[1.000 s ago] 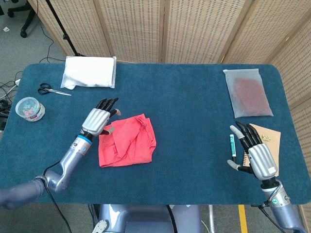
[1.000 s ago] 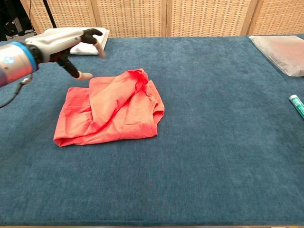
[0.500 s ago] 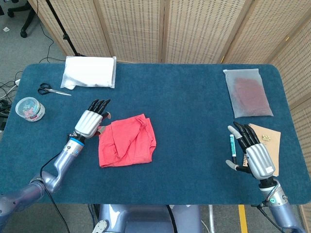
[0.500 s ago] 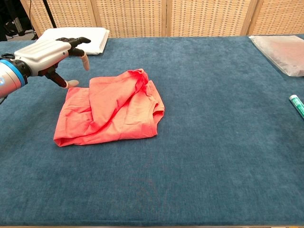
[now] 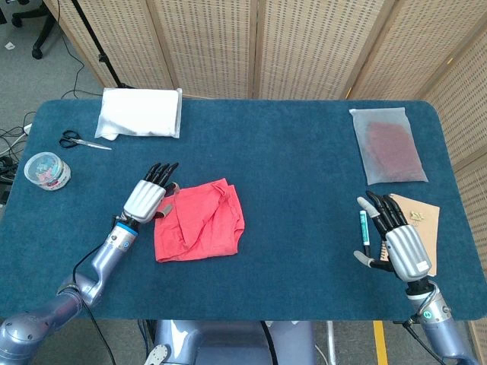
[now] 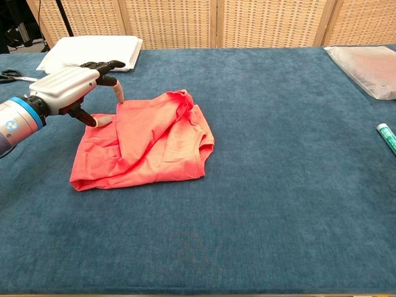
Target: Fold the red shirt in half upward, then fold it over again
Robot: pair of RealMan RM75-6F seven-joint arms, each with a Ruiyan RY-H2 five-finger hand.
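The red shirt point(image 5: 199, 220) lies crumpled and folded over on the blue table point(image 5: 297, 175), left of centre; in the chest view the red shirt point(image 6: 148, 145) shows a loose flap doubled over its top. My left hand point(image 5: 148, 199) hovers low at the shirt's upper left corner with its fingers apart. In the chest view my left hand point(image 6: 71, 90) has its thumb tip on the cloth's edge and one finger curved down beside the flap, with no cloth visibly pinched. My right hand point(image 5: 399, 239) hovers open near the right front edge, holding nothing.
A green pen point(image 5: 364, 226) and a tan paper point(image 5: 422, 220) lie beside my right hand. A clear bag with something red point(image 5: 388, 144) sits back right. A white folded cloth point(image 5: 141, 112), scissors point(image 5: 82, 141) and a small tub point(image 5: 47, 169) are back left.
My left hand came down a little by the shirt's upper left corner. The shirt has not moved. My right hand stayed in place.
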